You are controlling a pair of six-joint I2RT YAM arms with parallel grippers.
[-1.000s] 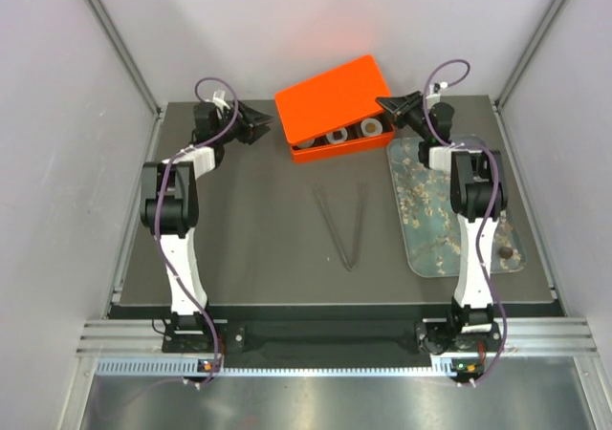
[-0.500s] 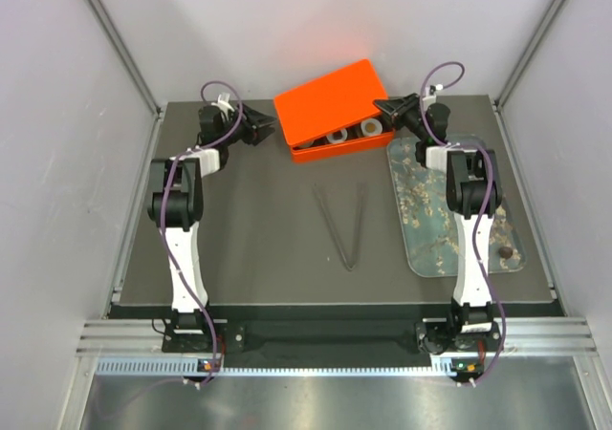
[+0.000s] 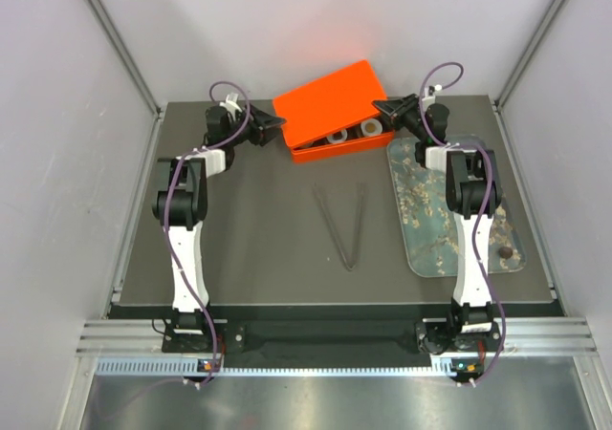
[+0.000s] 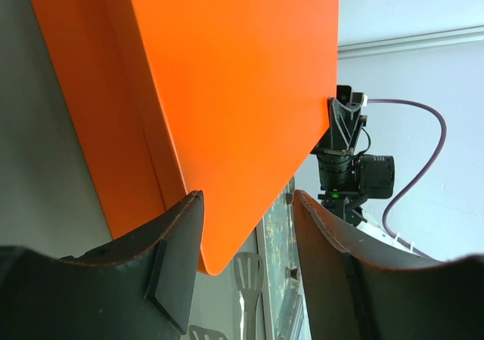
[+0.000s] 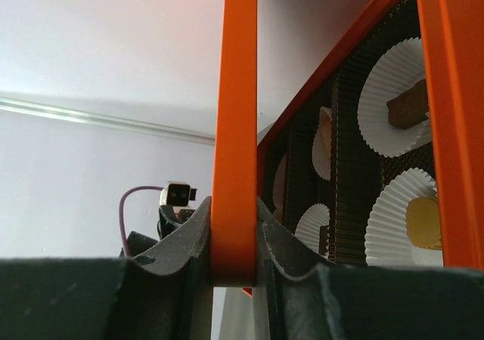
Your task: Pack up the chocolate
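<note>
The orange lid covers most of the box, leaving a thin gap at 5 o'clock. Tongs lie at 6 o'clock.

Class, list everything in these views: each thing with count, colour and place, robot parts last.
table: one, dark, under everything
box: one, orange, far centre, lid part-raised
cups: several, white, inside box
tray: one, grey-blue, right side
chocolate: several, brown to tan, in cups; one dark lump on tray's near right corner
tongs: one, dark, table centre
left gripper: black, open, around lid's left corner
right gripper: black, shut on lid's right edge
</note>
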